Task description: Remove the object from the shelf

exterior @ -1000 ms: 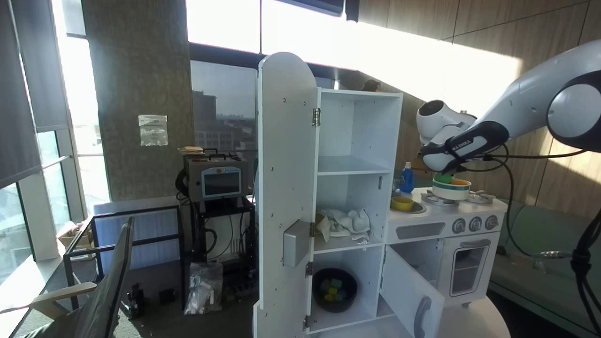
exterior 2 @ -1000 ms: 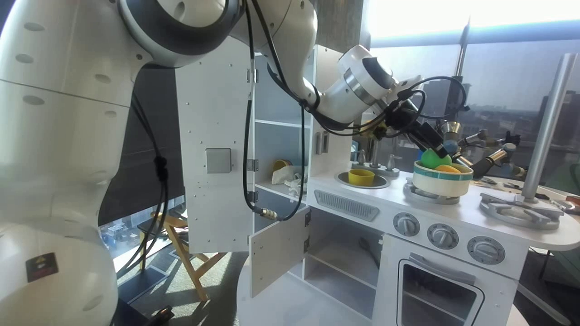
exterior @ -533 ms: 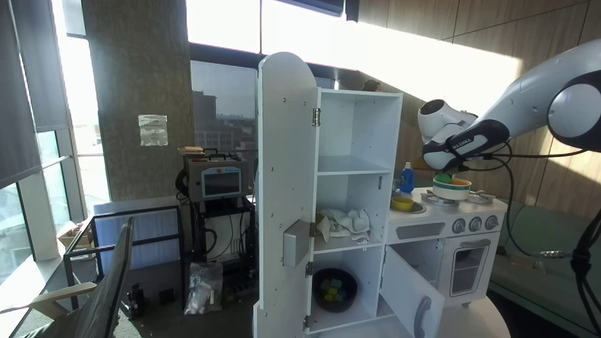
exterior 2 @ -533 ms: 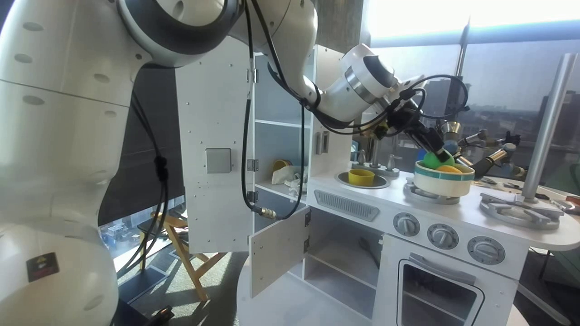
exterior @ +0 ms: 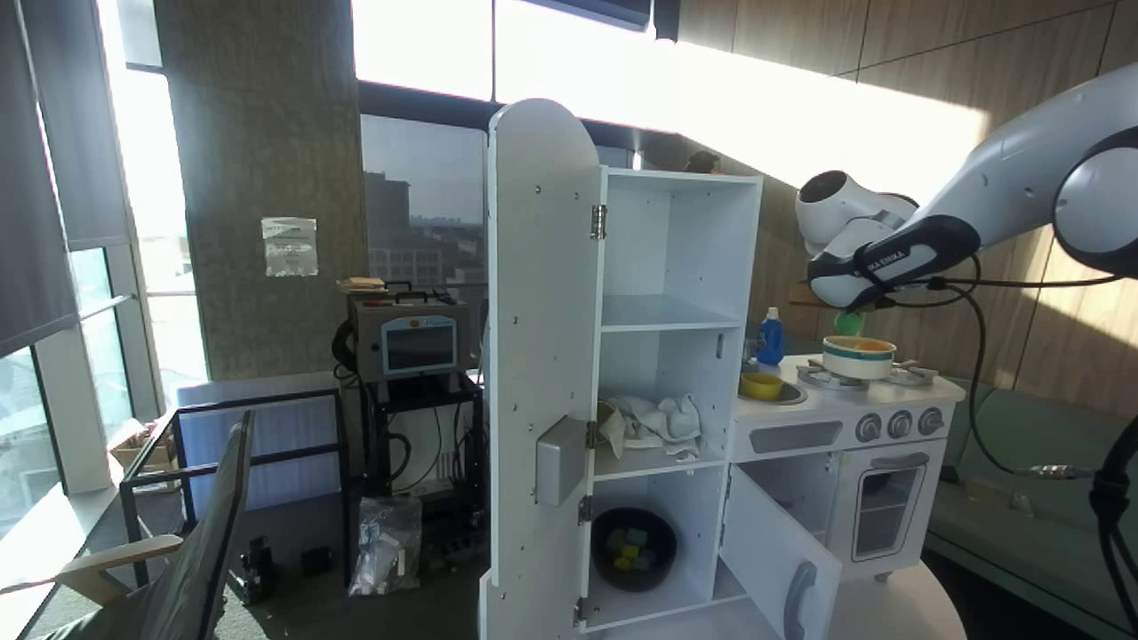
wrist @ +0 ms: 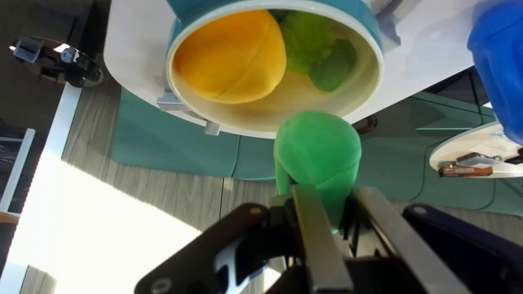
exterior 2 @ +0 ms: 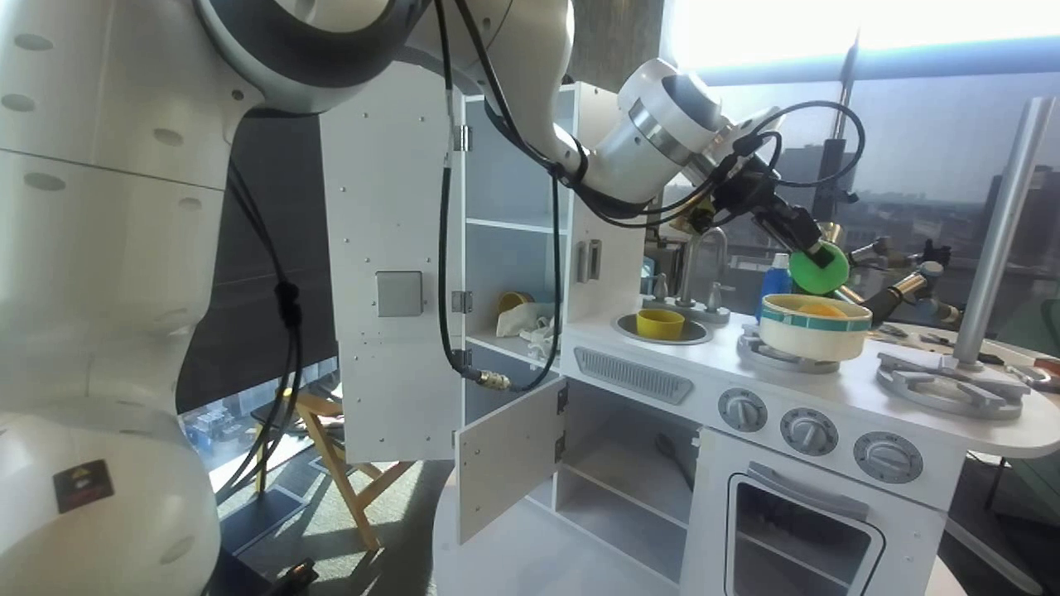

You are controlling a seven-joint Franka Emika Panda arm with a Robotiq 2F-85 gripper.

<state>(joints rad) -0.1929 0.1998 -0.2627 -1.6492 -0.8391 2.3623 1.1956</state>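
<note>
While the play kitchen point(exterior 2: 712, 513) carries the pot point(exterior 2: 816, 338), the gripper point(wrist: 334, 192) is poised above the pot, clenched on a green stuffed toy point(wrist: 316, 143) just over the pot. The toy looks light, squashy and hard to break; its seemingly cloth skin shouldn't slip if pinched firmly across the middle.

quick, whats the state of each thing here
gripper, closed on the green item
green item, held above the pot
pot, uncovered, orange item inside
tall cabinet door, open
low cabinet door, open
oven door, shut
blue bottle, upright
yellow bowl, upright in the sink
white cloth, crumpled
black bowl, coloured pieces inside
</note>
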